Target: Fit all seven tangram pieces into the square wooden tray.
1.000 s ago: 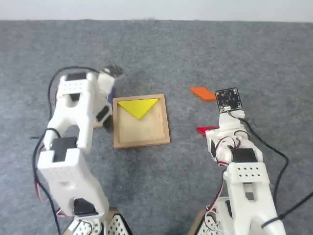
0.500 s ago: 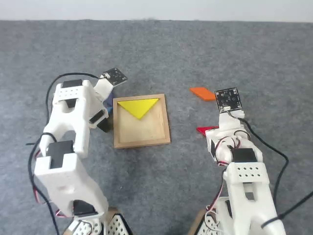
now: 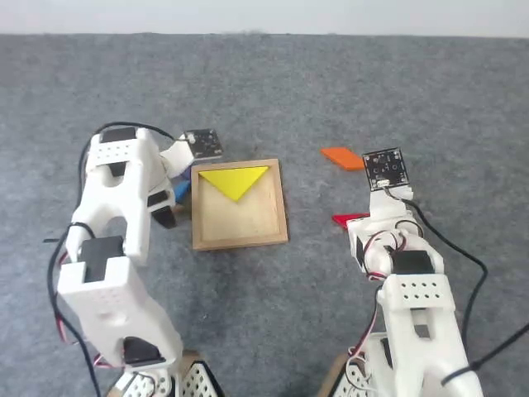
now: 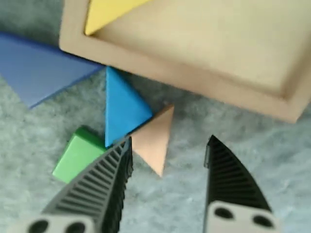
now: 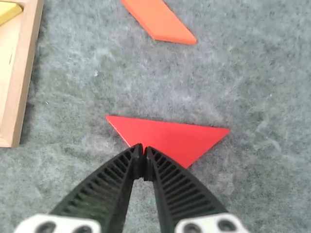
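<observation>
The left gripper [image 4: 167,148] hangs with its jaws spread apart over the grey carpet [image 4: 43,121], just outside the square wooden tray [image 4: 194,80]. A small tan triangle [image 4: 154,138] lies flat in the gap between the ribbed black fingers [image 4: 114,170], closer to one finger than to the other, and neither is seen to touch it. A light-blue triangle [image 4: 121,109] meets the tan one edge to edge, with one point up against the tray's outer wall. A green square [image 4: 77,155] sits beside the light-blue triangle, partly behind a finger. A large dark-blue triangle [image 4: 41,68] lies flat against the tray's corner.

The tray is pale wood with a raised rim and a smooth floor. A yellow triangle [image 3: 234,179] lies inside it, its long edge along the far wall.

The right gripper [image 5: 142,151] has its jaws pressed together with nothing between them. Their tips are at the near edge of a flat red triangle [image 5: 170,138] on the fuzzy carpet. Beyond it lies an orange parallelogram [image 5: 158,20], well apart from the tray.
</observation>
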### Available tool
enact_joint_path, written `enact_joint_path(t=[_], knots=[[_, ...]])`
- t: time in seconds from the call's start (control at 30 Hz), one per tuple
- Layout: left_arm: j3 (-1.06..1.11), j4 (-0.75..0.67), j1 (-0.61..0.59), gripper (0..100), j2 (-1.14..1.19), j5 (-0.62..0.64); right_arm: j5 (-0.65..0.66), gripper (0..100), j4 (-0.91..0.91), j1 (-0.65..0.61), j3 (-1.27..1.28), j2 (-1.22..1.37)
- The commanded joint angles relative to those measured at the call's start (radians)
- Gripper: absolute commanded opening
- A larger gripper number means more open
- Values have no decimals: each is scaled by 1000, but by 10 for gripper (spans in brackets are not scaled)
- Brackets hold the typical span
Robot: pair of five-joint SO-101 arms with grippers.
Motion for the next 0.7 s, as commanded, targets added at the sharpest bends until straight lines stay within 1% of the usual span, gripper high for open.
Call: enact_joint_path(t=[0.0, 0.17, 0.3, 0.57, 0.67], knots=[[15, 14, -12, 236, -9, -164, -5, 9, -21, -4, -8, -38], [15, 23, -14, 236, -11, -238, -3, 9, -21, -4, -8, -38], [15, 63, -8, 236, -11, -342, -3, 9, -21, -4, -8, -38], [-22, 41, -15, 236, -11, -344, -2, 9, -21, -4, -8, -38], [-51, 38, -11, 237, -11, -282, -2, 9, -21, -4, -8, -38]])
